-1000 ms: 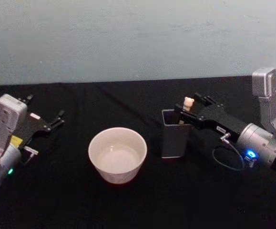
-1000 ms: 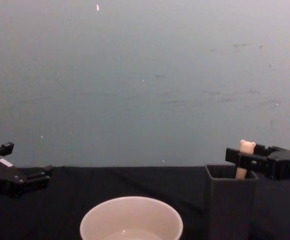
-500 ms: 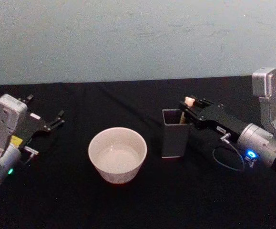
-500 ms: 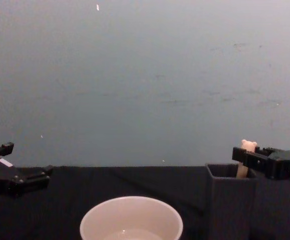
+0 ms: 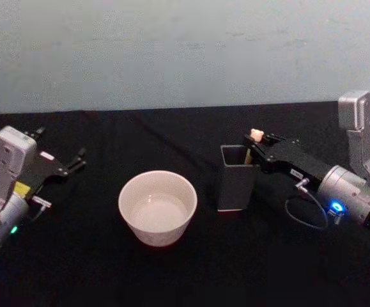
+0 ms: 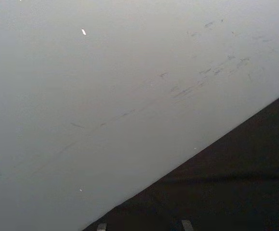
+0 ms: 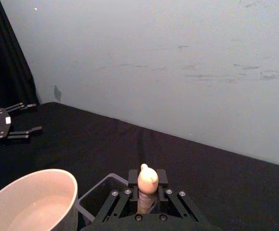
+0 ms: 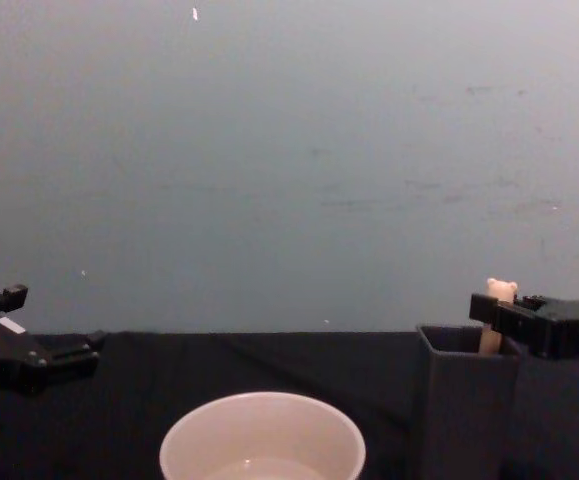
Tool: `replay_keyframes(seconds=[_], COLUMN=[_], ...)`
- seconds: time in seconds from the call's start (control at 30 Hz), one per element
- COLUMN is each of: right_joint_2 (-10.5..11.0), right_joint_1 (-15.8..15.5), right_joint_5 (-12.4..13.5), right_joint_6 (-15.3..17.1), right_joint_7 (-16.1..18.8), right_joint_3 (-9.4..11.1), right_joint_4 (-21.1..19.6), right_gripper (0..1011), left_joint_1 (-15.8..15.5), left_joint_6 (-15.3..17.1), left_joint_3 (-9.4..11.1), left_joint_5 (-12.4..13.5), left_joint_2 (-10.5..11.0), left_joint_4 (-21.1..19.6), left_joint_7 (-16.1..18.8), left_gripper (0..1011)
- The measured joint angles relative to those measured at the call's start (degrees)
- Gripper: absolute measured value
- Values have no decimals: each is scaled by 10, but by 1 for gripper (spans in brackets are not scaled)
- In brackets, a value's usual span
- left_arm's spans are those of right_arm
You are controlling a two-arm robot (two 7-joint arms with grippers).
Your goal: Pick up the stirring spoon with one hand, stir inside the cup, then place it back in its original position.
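The stirring spoon (image 5: 256,135) stands in the dark grey square holder (image 5: 236,188), its bear-head top (image 8: 500,291) just above the rim. My right gripper (image 5: 254,146) reaches over the holder from the right and is shut on the cream handle (image 7: 148,183) below the head. The spoon's metal bowl is hidden inside the holder. The cream-white cup (image 5: 158,208) sits left of the holder, apart from it, and shows again in the chest view (image 8: 262,440). My left gripper (image 5: 76,160) rests open at the far left, parked.
A black cloth covers the table (image 5: 191,268), with a pale grey wall (image 5: 185,51) behind its far edge. There is free room between the cup and the left gripper (image 8: 79,355) and in front of the cup.
The right gripper has shut on the spoon, and the holder has moved a little right. The left arm and the cup have stayed put.
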Motion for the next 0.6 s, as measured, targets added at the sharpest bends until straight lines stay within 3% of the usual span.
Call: replay_keyframes(seconds=[0.33, 0.6], right_joint_2=[1, 4], right_joint_1=[1, -2], right_joint_5=[2, 26], right_joint_6=[2, 10], right_joint_7=[8, 16], right_joint_3=[0, 8], right_joint_4=[0, -20], right_gripper=[217, 216], left_joint_1=[0, 0], left_joint_6=[0, 0], left_joint_3=[0, 0], left_joint_5=[0, 0], left_joint_2=[0, 0], left_joint_4=[0, 0], left_joint_7=[0, 0], left_gripper=[1001, 1001])
